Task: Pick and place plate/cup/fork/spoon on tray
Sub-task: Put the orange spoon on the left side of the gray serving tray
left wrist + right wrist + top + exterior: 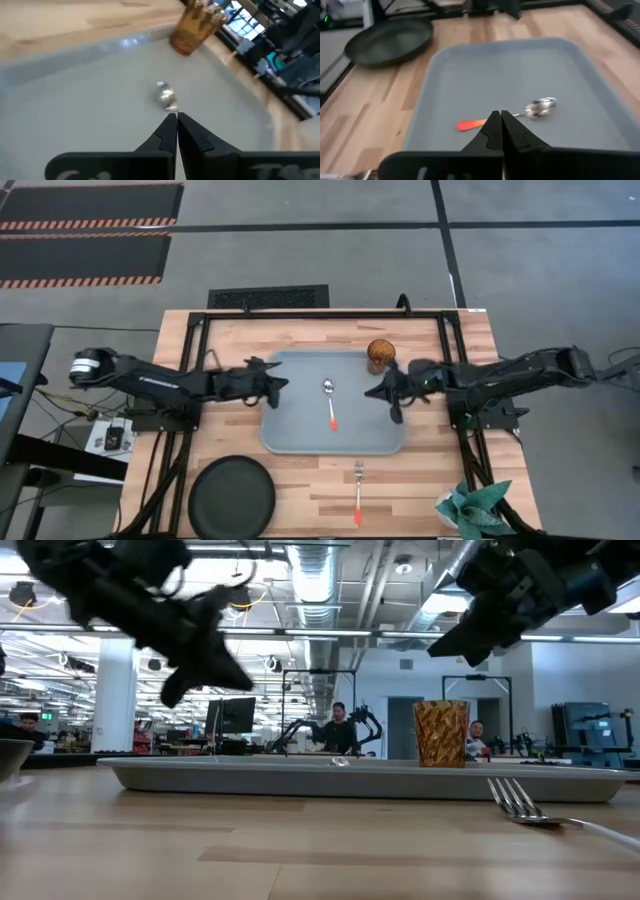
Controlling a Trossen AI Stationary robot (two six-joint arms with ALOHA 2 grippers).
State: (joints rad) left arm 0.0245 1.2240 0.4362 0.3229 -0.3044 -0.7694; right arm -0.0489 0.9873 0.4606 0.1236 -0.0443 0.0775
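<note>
Spoon [329,401] lies in the middle of the tray [290,430], bowl toward the far side, so that item looks placed. The cup [379,355] stands upright at the tray's far right corner, just inside the rim as far as the wrist view shows. Left hand [277,387] hovers over the tray's left edge, fingers pressed together, holding nothing. Right hand [377,391] hangs over the right edge, also closed and empty. Plate [232,497] and fork [358,490] wait on the tabletop [420,480] near the front.
</note>
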